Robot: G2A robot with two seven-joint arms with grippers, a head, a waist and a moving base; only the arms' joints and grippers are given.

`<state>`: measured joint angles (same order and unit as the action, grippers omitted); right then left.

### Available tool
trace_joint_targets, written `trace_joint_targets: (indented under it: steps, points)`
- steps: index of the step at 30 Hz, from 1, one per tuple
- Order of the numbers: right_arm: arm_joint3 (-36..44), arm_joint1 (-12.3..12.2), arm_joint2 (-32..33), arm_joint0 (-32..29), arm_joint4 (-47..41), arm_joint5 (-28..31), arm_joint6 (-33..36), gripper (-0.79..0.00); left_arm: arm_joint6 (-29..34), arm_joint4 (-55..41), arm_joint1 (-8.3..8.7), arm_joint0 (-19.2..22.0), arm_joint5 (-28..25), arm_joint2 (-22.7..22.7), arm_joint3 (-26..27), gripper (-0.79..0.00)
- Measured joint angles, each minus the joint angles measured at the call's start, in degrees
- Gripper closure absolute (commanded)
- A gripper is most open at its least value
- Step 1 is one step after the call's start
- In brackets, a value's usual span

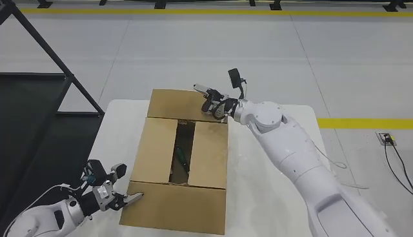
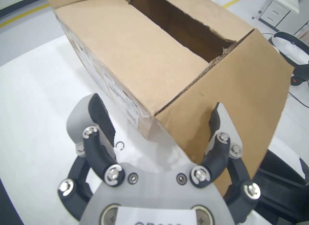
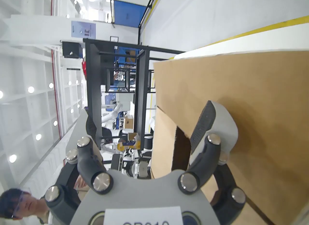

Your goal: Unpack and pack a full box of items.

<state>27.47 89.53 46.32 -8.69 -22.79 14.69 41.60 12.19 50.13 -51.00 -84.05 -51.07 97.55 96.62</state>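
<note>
**A:** Box (image 1: 155, 150) in the middle of the white table (image 1: 258, 172). Its two long flaps are folded nearly shut with a dark slot between them, and the end flaps are splayed outward at the near and far ends.

**B:** And the arms?

**A:** They are at opposite corners. The left gripper (image 1: 129, 199) is at the near left corner beside the near flap. The right gripper (image 1: 210, 98) is at the far right corner by the far flap. Both are spread and pinching nothing. I'd guess each is stationed at its own end flap so the arms never cross.

**B:** What do the wrist cameras add?

**A:** Closeness. In the left wrist view the near flap's corner reaches in between the spread fingers (image 2: 101, 119), and a small C-shaped clip (image 2: 120, 145) lies on the table. In the right wrist view one finger (image 3: 212, 124) lies close against the far flap's face. I cannot tell whether it touches.

**B:** And from above?

**A:** The top view looks straight down the slot at something green (image 1: 181, 154), too small to name. From the left wrist that same slot is plain darkness.
</note>
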Motion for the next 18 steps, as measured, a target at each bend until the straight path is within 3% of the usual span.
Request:
trace_joint_targets:
  steps: [8,18]
  points:
    - [6.32,-0.48,-0.93,-2.57,2.54,-1.77,13.14,-0.785,-5.21,-3.82,-0.21,-3.31,4.03,4.28,3.69,-0.785]
    - [9.99,1.07,-4.49,-4.19,7.74,-7.65,12.04,-0.785,-9.7,-9.14,-1.13,-3.46,15.49,5.52,3.38,-0.785]
